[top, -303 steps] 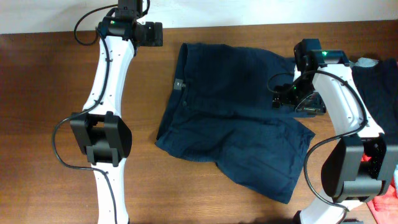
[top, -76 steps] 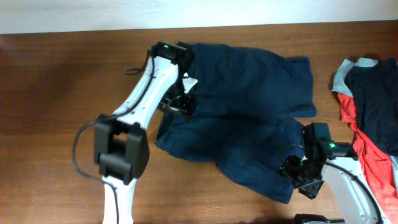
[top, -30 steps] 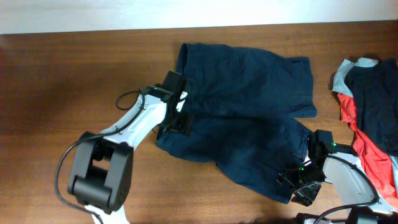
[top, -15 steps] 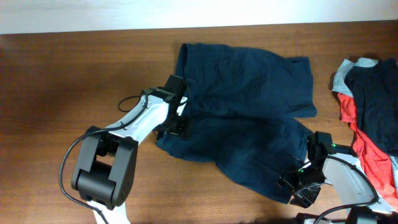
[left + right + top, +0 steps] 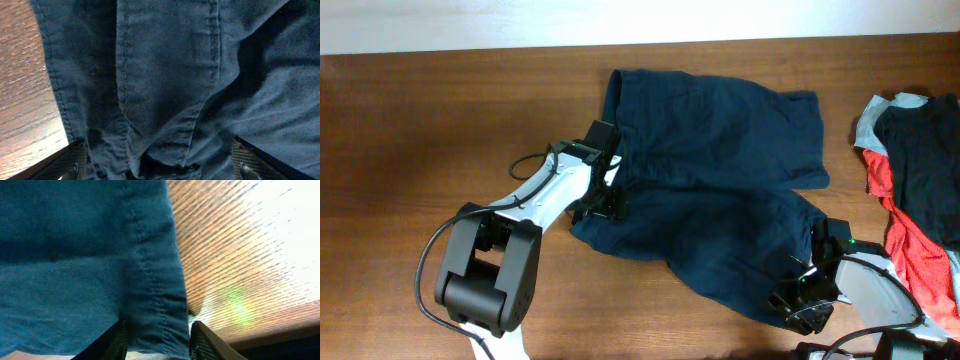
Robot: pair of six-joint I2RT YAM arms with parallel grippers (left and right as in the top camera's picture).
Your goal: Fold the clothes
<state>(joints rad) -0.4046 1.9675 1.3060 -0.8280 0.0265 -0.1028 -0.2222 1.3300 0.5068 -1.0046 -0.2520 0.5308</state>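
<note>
We see left hand (image 5: 160,167) wide on shorts (image 5: 720,150) waistband, now still | right hand (image 5: 157,340) narrower round near hem, grip unclear

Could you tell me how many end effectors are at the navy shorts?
2: left end effector at the shorts' waistband, right end effector at the lower leg's hem corner.

We are holding our left arm bent in toward the middle, the left gripper (image 5: 603,200) pointing down with its jaws spread wide. We are keeping our right arm low at the near right, the right gripper (image 5: 798,306) tipped down, jaws partway apart.
</note>
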